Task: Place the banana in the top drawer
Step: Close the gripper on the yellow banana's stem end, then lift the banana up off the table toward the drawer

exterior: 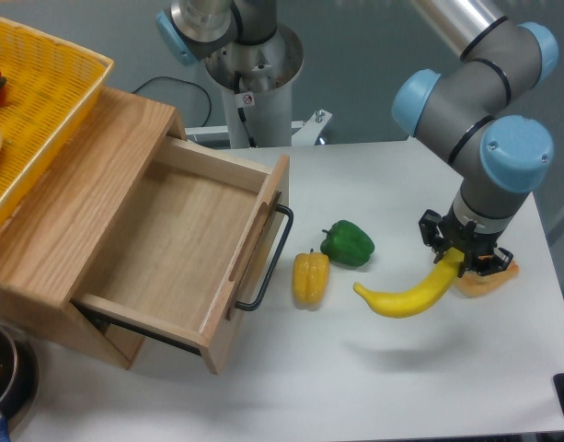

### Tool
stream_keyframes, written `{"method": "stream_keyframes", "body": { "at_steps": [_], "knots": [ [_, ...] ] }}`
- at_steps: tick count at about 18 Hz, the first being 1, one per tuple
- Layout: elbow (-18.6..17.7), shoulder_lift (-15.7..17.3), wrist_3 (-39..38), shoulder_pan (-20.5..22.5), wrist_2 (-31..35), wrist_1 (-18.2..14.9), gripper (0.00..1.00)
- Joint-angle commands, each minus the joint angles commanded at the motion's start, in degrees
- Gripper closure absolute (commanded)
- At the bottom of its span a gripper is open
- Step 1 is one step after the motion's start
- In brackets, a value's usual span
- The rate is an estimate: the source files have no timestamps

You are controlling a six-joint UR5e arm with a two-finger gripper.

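The long yellow banana (406, 299) hangs at a slant to the right of the table's middle, its right end pinched in my gripper (463, 258). A shadow on the table below it shows that it is lifted clear of the surface. The top drawer (180, 244) of the light wooden cabinet is pulled open at the left, and its inside is bare. Its black wire handle (274, 262) faces the banana. The gripper is well to the right of the drawer.
A short yellow pepper (310, 276) and a green pepper (348, 242) lie between the drawer and the banana. An orange object (491, 281) lies under the gripper. A yellow woven basket (42, 92) sits on the cabinet top. A metal pot (1, 368) stands at the bottom left.
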Motion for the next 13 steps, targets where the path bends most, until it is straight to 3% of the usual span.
{"method": "stream_keyframes", "body": {
  "at_steps": [4,7,13],
  "knots": [
    [-0.09,0.26,0.0,0.09,0.0,0.0,1.0],
    [0.17,2.36,0.0,0.53,-0.17,-1.58,1.0],
    [1.06,8.25,-0.09,1.23,0.0,-8.6,1.0]
  ]
}}
